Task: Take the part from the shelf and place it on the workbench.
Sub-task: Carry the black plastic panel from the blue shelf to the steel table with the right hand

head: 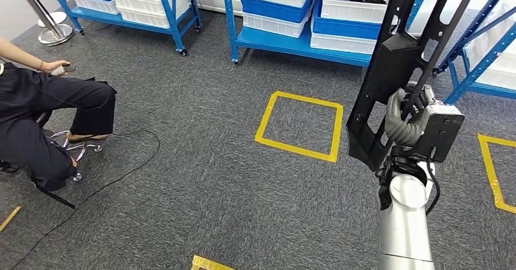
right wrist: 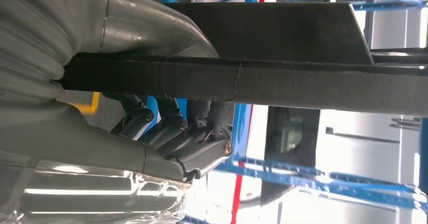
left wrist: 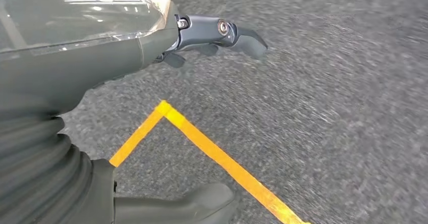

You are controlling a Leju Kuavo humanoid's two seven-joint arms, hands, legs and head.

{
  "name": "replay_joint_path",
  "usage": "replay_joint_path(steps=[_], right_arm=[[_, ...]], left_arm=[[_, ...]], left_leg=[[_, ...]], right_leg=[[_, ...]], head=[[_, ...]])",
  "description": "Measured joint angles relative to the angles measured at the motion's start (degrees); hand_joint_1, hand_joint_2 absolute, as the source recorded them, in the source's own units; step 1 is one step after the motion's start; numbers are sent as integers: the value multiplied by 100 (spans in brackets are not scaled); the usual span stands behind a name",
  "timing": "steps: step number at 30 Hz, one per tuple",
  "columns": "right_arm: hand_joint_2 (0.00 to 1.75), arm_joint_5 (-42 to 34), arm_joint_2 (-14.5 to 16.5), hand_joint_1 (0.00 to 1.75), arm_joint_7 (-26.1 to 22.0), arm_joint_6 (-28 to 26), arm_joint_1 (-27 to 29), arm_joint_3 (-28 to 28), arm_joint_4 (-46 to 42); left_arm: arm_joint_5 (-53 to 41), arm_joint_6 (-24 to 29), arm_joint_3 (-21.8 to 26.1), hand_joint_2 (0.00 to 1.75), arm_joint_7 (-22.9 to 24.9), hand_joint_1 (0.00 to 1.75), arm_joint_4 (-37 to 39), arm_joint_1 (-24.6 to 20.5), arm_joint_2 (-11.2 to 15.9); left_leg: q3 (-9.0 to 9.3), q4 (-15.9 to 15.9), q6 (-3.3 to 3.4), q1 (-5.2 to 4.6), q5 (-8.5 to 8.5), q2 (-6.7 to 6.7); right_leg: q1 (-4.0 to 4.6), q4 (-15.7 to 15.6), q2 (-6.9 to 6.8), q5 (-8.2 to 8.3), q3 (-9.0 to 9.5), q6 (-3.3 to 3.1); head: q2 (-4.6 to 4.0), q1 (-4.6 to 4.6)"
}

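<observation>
Right hand [head: 409, 121] grips black part [head: 398, 57], thumb and fingers [right wrist: 171, 128] wrapped round its edge; part held upright above grey carpet [head: 201, 179], well clear of blue shelf [head: 292, 39] behind it. Left hand [left wrist: 212, 35] holds nothing, fingers apart, hanging over carpet near yellow tape line [left wrist: 217, 156]. Seated person [head: 42, 118] well apart from part, across yellow tape square [head: 301, 124].

Open carpet [head: 201, 179] occupies the frame centre. Passage is open, bordered by blue shelving [head: 292, 42] along the top and a seated person [head: 36, 124] at left.
</observation>
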Motion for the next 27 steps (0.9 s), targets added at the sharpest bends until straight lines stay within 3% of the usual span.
replay_joint_path(steps=[1,4,6,8,10,13,14,15,16,17,19,20,22,24,26,27], right_arm=[[175,-135,0,175,-9,66,-4,-8,-1],[175,-424,7,175,-22,226,-109,-17,-2],[175,-520,21,175,-5,286,-265,-8,0],[175,-592,61,175,31,325,-460,16,2],[175,-651,116,175,85,346,-663,50,4],[175,-671,193,175,195,370,-931,129,23],[175,-652,222,175,245,373,-1003,163,42],[175,-625,264,175,301,372,-1072,205,72],[175,-599,320,175,352,371,-1149,254,112],[175,-581,379,175,392,369,-1239,303,155],[175,-572,513,175,435,367,-1426,415,252],[175,-573,588,175,444,366,-1529,478,315],[175,-587,754,175,475,362,-1750,594,499],[175,-621,956,175,516,359,-1981,683,705],[175,-649,1153,175,533,361,-2145,755,856],[175,-658,1229,175,537,363,-2209,781,924]], left_arm=[[-7,14,0,175,17,0,0,1,1],[-15,48,1,175,50,0,0,-13,10],[-1,50,1,175,65,0,0,-30,8],[23,56,2,175,81,0,0,-34,3],[41,77,3,175,98,0,0,-38,-5],[80,121,5,175,120,0,0,-66,-12],[94,133,6,175,129,0,0,-71,-15],[115,146,8,175,143,0,0,-71,-18],[137,157,10,175,158,0,0,-68,-21],[163,167,13,175,174,0,0,-66,-23],[211,191,19,175,198,0,0,-69,-25],[238,211,26,175,206,0,0,-73,-24],[313,266,63,175,221,0,0,-73,-22],[408,334,137,175,244,0,1,-63,-22],[476,389,193,175,260,0,1,-62,-27],[495,402,210,175,264,0,1,-68,-30]], left_leg=[[78,-140,-5,13,113,23],[703,-1326,25,10,614,301],[852,-1677,68,-26,704,403],[821,-1695,126,-53,733,288],[818,-1726,208,-46,782,187],[787,-1744,304,-25,838,9],[773,-1743,313,-26,849,-66],[764,-1742,312,-27,860,-142],[759,-1741,303,-27,871,-217],[757,-1737,289,-27,882,-288],[742,-1712,248,-35,898,-410],[722,-1696,218,-38,905,-461],[670,-1685,142,-33,929,-534],[623,-1684,68,-4,956,-544],[488,-1424,11,3,792,-347],[344,-1109,-15,7,612,-205]], right_leg=[[-1,1,-51,-1,1,2],[29,5,-183,-10,11,19],[88,13,-258,-19,5,52],[115,13,-338,-26,-4,107],[92,176,-235,-134,-85,141],[65,1253,112,-628,-571,88],[64,1612,154,-753,-734,90],[65,1783,171,-791,-808,112],[65,1730,182,-739,-772,149],[56,1428,203,-601,-615,193],[33,564,344,-287,-179,248],[25,256,400,-184,-28,237],[48,78,420,-126,38,165],[40,63,339,-70,28,73],[2,27,244,-20,32,-13],[-7,15,189,-8,31,-39]], head=[[0,1],[0,1],[0,20],[0,39],[0,45],[0,61],[0,63],[0,64],[0,67],[0,67],[0,69],[0,68],[0,63],[0,60],[0,45],[0,34]])
